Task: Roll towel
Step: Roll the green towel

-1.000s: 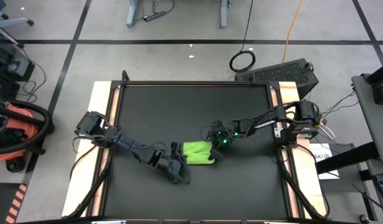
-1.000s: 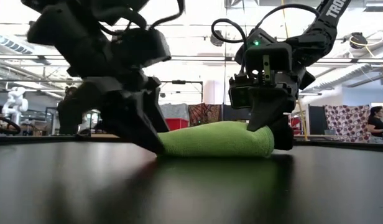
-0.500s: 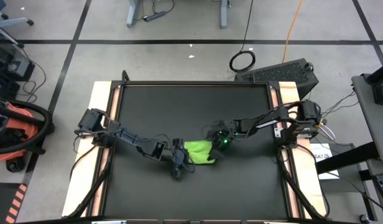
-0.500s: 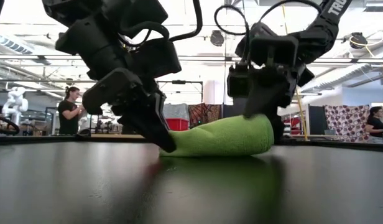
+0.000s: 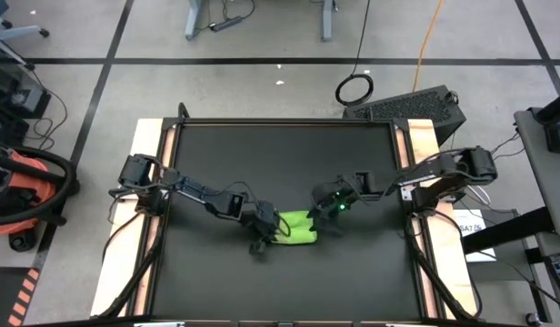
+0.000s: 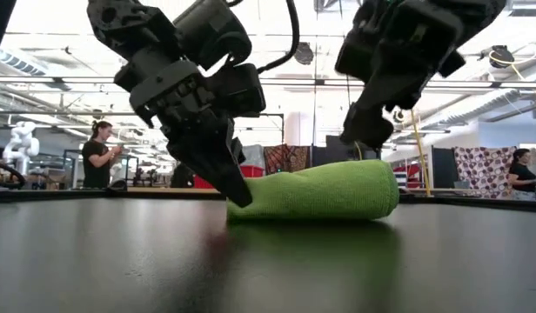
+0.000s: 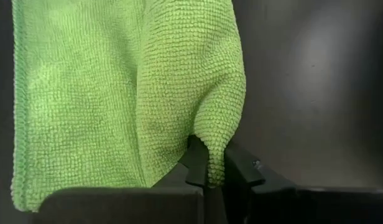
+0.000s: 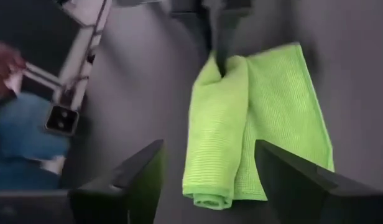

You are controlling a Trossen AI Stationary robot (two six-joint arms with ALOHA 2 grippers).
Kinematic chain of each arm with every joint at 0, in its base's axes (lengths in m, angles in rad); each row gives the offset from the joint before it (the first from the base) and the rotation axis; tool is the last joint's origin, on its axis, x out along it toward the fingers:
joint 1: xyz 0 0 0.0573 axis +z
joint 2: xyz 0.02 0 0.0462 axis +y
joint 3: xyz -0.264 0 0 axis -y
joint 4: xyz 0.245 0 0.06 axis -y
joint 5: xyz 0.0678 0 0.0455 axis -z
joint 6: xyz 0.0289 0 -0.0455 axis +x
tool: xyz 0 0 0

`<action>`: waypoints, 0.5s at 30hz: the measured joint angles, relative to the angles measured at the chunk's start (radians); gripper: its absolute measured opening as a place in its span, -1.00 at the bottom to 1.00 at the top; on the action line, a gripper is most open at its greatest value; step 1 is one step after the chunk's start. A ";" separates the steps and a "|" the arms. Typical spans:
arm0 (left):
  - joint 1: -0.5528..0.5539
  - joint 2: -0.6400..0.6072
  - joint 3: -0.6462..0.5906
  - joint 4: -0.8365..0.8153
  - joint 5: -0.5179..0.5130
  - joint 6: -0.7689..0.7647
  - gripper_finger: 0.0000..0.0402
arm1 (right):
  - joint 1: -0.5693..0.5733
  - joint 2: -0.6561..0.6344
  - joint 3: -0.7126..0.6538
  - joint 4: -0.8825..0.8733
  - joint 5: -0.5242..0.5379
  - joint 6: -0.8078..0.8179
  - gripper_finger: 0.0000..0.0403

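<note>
Our left gripper (image 7: 207, 168) has its jaws pinched shut on a fold at the left end of the towel (image 5: 298, 227), as the left wrist view shows, with a lip of cloth caught between the two dark fingers (image 7: 194, 163). In the low view that gripper (image 6: 237, 193) slants down to the mat (image 5: 280, 163) at the towel's (image 6: 324, 191) end. Our left arm reaches in from the table's left edge across the mat.

Our right gripper (image 5: 333, 202) hangs above the towel's right end with its jaws spread wide and nothing between them; its fingers (image 8: 132, 177) frame the towel (image 8: 260, 124) from above without touching it. Our right arm comes from the right edge, elbow folded.

The towel lies near the mat's middle, towards the front, its long axis running left to right between our grippers. It is bright lime green, plain, loosely rolled into a low, thick bundle, rounded at the right end.
</note>
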 joint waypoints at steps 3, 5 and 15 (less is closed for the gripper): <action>0.034 0.001 0.000 0.000 0.075 -0.024 -0.89 | 0.061 -0.035 0.000 -0.017 0.073 -0.114 0.15; 0.058 0.001 0.000 0.001 0.129 -0.036 -0.89 | 0.110 -0.044 0.001 -0.013 0.130 -0.182 0.13; 0.173 0.001 -0.001 -0.003 0.286 -0.114 -0.90 | 0.274 0.003 0.001 -0.014 0.424 -0.321 0.22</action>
